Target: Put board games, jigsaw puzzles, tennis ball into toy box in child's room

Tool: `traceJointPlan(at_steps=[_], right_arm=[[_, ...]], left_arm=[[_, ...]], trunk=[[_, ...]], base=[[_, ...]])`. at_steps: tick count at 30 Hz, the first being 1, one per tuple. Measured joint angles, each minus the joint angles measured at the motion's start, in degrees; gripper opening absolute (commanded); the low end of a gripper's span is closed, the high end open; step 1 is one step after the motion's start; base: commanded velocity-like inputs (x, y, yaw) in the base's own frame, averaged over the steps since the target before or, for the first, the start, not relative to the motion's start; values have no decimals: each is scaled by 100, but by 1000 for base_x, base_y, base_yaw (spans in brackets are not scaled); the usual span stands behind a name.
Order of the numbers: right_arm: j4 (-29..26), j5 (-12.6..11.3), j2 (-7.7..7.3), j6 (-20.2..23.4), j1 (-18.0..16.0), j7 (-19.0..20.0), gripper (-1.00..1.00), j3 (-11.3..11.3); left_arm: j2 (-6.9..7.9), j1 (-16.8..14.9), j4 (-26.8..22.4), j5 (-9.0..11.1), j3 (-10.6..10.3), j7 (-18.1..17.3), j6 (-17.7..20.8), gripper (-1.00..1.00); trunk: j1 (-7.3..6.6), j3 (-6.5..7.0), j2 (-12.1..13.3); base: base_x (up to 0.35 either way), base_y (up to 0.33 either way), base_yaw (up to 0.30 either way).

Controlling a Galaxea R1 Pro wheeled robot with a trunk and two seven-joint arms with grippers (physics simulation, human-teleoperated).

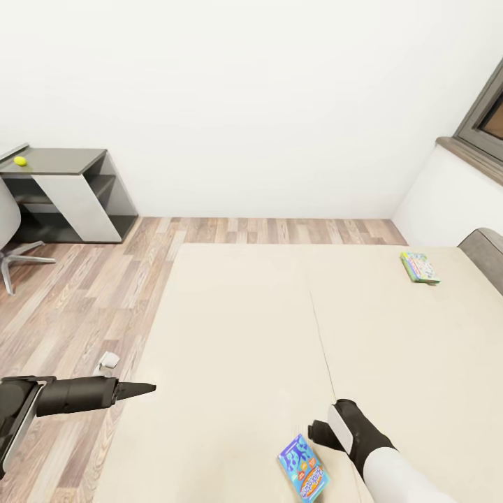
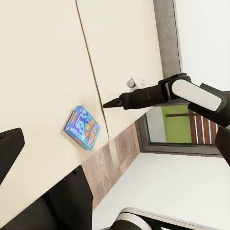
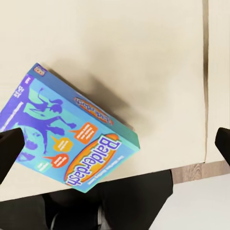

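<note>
Bed (image 1: 244,328): blue board game (image 1: 304,468) beneath right gripper (image 3: 115,143), green game (image 1: 420,267) far.

Blue cartoon game box (image 3: 67,143); beige mattress (image 1: 244,335); far box (image 1: 420,267) seemingly green.

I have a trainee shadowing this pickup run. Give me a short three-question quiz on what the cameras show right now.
1. True or false: the right gripper is already shut on the blue Balderdash game box.
2. How many game boxes lie on the bed?
A) one
B) two
C) three
3. Fill in: the tennis ball sits on the dark grey ____ by the wall.

Key
1. False. In the right wrist view its fingertips stand wide apart, the box between them and not gripped.
2. B. The blue one lies near the right arm, and the green game box lies at the far side by the headboard.
3. Table.
</note>
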Motion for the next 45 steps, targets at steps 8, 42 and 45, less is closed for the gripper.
traceJointPlan(at_steps=[8,42,45], right_arm=[[1,11,-62,-13,5,1414,100,34],[9,1,-72,-53,10,1742,100,6],[9,1,-72,-52,10,1741,100,5]], left_arm=[[-5,0,0,0,-2,0,0,100],[-6,0,0,-2,0,0,0,100],[-5,0,0,-1,0,0,0,100]], trunk=[[0,-1,0],[0,-70,0],[0,-94,0]], base=[[0,0,0],[0,0,0],[0,0,0]])
